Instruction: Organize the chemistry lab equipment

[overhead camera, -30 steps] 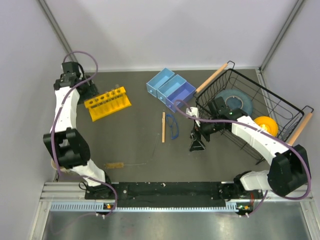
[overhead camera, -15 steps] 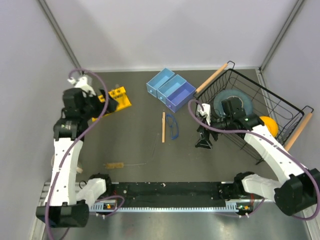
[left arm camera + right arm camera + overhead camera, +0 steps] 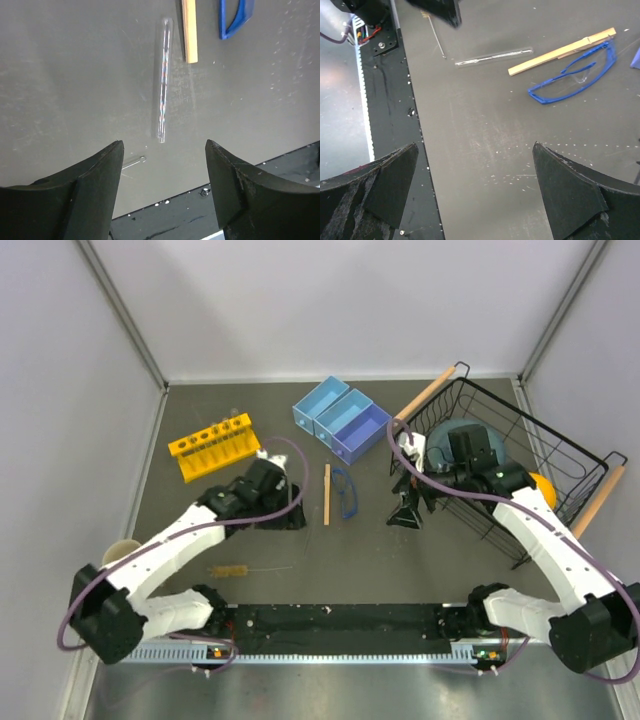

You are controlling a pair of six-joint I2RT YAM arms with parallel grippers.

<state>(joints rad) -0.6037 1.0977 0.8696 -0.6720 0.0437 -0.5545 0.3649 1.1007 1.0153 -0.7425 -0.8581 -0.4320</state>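
A thin clear glass tube [image 3: 164, 80] lies on the dark table; it also shows in the right wrist view [image 3: 494, 56]. My left gripper [image 3: 286, 518] is open and empty, with the tube's near end just ahead of the gap between its jaws [image 3: 164, 145]. A flat wooden stick [image 3: 326, 494] and blue-framed safety glasses [image 3: 346, 492] lie side by side just right of it. The wire-handled brush [image 3: 235, 569] lies at the front left. More tubes stand in a yellow rack [image 3: 213, 446]. My right gripper [image 3: 404, 516] is open and empty above bare table [image 3: 475, 146].
Three blue boxes [image 3: 340, 418] stand at the back centre. A black wire basket [image 3: 560, 455] with wooden handles at the right holds a grey-blue plate [image 3: 452, 432] and a yellow bowl [image 3: 543, 483]. A tan cup [image 3: 120, 552] sits at the left edge.
My left arm has swung from the back left corner by the yellow rack to the table's middle, over the lying tube. My right gripper has shifted only slightly and stayed open.
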